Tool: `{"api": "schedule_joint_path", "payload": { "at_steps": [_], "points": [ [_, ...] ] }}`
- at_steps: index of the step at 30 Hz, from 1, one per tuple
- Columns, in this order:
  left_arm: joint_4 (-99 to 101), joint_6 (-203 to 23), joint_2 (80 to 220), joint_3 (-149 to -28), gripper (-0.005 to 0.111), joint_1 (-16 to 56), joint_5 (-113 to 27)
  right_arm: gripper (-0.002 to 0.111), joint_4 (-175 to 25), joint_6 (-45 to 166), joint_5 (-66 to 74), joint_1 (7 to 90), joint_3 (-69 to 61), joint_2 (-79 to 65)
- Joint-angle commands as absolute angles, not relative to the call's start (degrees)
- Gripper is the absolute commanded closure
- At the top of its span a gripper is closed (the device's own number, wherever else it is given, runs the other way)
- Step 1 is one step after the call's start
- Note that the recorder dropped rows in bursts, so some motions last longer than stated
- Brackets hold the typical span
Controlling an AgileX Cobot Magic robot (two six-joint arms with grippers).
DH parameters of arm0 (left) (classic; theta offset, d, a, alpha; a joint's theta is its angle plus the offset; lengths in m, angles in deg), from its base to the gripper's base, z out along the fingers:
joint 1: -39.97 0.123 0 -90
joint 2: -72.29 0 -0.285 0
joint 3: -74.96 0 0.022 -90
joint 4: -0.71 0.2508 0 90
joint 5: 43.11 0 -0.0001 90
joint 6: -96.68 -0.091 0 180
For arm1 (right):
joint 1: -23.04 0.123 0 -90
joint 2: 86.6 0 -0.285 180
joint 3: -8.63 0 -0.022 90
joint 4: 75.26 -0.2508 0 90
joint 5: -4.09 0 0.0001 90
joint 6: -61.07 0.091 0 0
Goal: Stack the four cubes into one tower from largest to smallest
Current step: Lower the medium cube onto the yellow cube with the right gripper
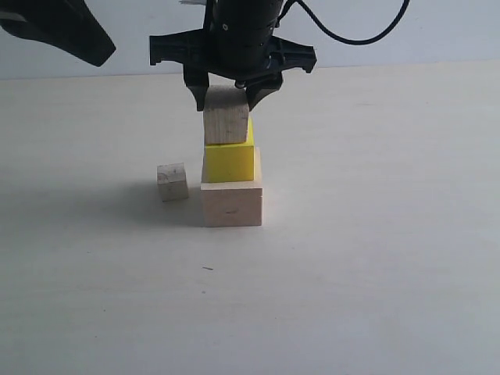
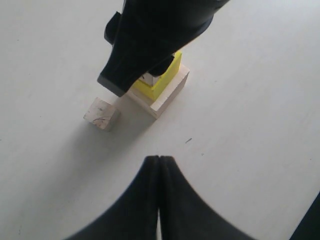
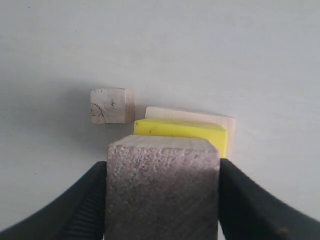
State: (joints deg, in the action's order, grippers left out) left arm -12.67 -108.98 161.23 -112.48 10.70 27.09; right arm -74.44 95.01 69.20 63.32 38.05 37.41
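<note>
The large pale wood cube (image 1: 232,204) rests on the table with the bright yellow cube (image 1: 229,162) on top of it. My right gripper (image 1: 228,95) is shut on the brownish wood cube (image 1: 226,116), holding it at the yellow cube's top; whether they touch I cannot tell. In the right wrist view the brownish cube (image 3: 162,190) fills the space between the fingers, above the yellow cube (image 3: 181,131). The smallest pale wood cube (image 1: 172,182) lies on the table left of the stack. My left gripper (image 2: 159,158) is shut on nothing, raised away from the stack.
The pale tabletop (image 1: 375,258) stretches all around the stack. The left arm's dark body (image 1: 62,27) hangs at the upper left of the exterior view. A small dark speck (image 1: 207,268) lies in front of the stack.
</note>
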Motion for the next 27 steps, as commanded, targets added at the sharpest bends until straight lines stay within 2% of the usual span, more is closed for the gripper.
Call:
{"api": "schedule_joint_path", "payload": {
  "at_steps": [1, 27],
  "points": [
    [-13.37, -109.01, 160.75, -112.31, 0.107, 10.97, 26.85, 0.108, -73.65, 94.69, 68.88, 63.4, 38.66, 36.34],
    [-13.82, -109.01, 160.75, -112.31, 0.107, 10.97, 26.85, 0.108, -72.58, 94.69, 70.38, 63.4, 38.66, 36.89]
  ]
}}
